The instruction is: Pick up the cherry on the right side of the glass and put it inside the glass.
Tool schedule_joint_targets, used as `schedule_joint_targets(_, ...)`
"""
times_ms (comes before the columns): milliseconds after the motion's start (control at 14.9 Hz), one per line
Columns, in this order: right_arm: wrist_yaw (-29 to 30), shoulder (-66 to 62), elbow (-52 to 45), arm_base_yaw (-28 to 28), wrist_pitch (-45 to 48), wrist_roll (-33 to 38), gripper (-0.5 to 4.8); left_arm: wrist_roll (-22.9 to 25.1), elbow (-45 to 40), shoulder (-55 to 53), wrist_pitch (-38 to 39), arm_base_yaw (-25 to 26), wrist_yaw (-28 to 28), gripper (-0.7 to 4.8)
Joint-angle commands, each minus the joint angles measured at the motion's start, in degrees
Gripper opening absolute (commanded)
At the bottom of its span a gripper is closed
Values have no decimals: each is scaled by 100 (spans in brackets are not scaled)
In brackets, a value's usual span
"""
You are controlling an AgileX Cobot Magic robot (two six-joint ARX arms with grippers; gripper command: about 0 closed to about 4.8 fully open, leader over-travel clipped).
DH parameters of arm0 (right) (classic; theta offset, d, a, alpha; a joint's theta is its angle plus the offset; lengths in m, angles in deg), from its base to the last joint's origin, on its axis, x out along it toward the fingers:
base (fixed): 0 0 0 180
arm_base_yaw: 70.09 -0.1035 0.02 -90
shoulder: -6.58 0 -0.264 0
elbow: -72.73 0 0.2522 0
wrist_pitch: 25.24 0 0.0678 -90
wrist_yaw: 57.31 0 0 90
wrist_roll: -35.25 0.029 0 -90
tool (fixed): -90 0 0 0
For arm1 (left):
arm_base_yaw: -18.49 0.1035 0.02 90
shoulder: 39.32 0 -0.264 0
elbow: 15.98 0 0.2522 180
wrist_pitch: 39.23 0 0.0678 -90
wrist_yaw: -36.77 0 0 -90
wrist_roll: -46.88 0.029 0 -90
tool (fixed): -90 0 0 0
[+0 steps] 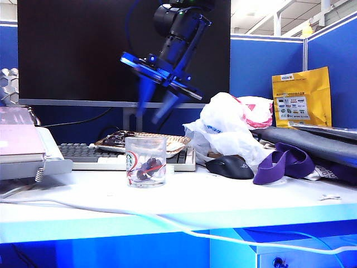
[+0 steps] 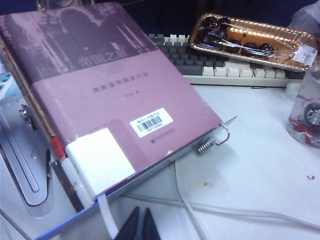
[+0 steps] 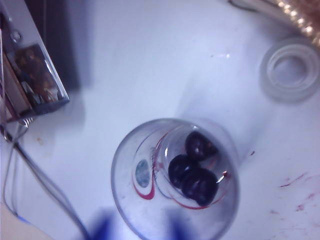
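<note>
The glass (image 1: 136,148) stands on the white desk in front of the keyboard. It also shows at the edge of the left wrist view (image 2: 305,117). Three dark cherries (image 3: 192,180) lie together on its bottom, also visible in the exterior view (image 1: 149,166); I cannot tell which is the task's cherry. No cherry shows on the desk right of the glass. My right gripper (image 1: 150,115) hangs above the glass (image 3: 127,205), pointing down, open, with nothing between its blurred blue fingers (image 3: 102,225). My left gripper (image 2: 141,222) is shut and low over the desk beside a book.
A keyboard (image 1: 106,157) carries a tray of dark fruit (image 1: 167,142) behind the glass. A black mouse (image 1: 230,166), a plastic bag (image 1: 228,125) and a purple strap (image 1: 281,162) lie to the right. A book on a stand (image 2: 100,90) sits left; a white cable (image 1: 167,220) crosses the front.
</note>
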Motion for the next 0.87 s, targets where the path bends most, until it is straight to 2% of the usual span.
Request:
schedule_joint_targets(67,-518,160,662,203,61,-39,-1,24,-2,17,68,4,22,-5)
schedule_joint_targets(269,-774,415,1742,313,-256,-153,-1,24,-2,17,68,4,22,-5)
schedule_joint_targets(470,-1281,1296,3003,354,-763,-509,-1,24,-2,17,68,4,24,-5)
schedule_joint_targets(604,-1521,2127,3171,354,-835,-605,-1,24,-2,17,68,4,24,-5)
schedule_joint_targets(873,-1567,3875,3171,354,-857,-625,-1,24,-2,17,68,4,24,-5)
